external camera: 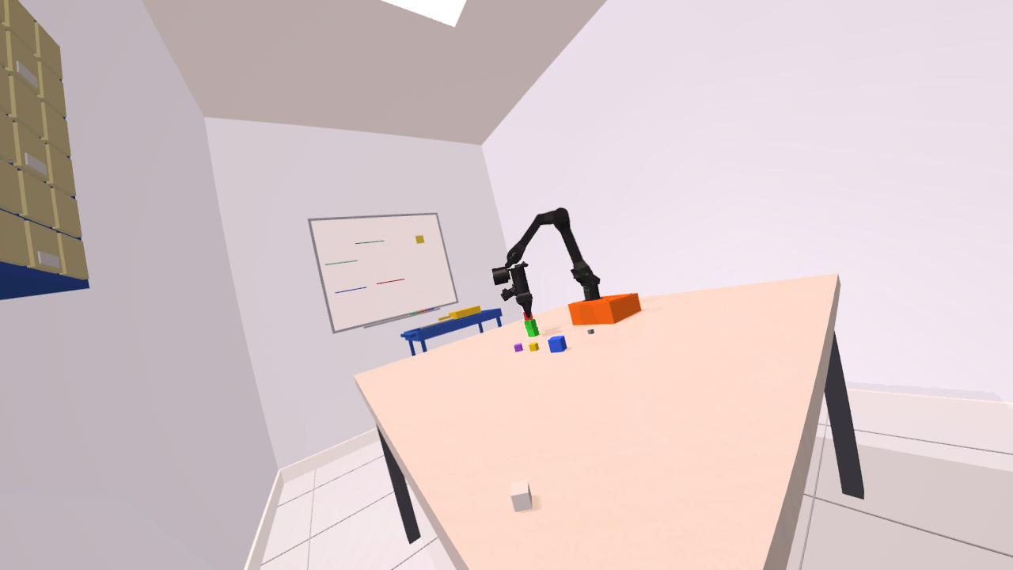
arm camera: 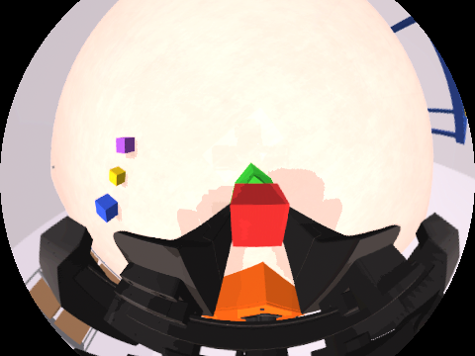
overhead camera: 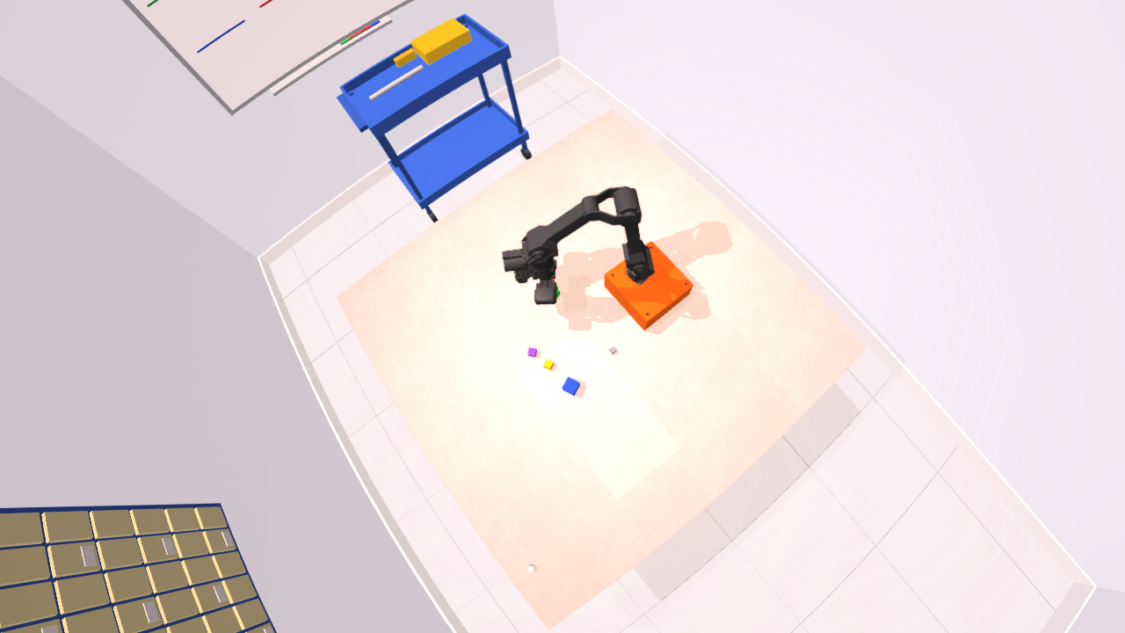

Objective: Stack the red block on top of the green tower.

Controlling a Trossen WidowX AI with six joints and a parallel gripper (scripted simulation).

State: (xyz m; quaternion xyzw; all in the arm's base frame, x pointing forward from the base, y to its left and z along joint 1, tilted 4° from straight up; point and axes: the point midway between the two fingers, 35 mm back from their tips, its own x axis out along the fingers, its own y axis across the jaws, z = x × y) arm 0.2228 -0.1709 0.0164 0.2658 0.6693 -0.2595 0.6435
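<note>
Currently: claw (arm camera: 259, 231) clamped on red block (arm camera: 259, 214), just above green tower (external camera: 531, 327). Placement step; next, judged: settle squarely, then release gently.
</note>
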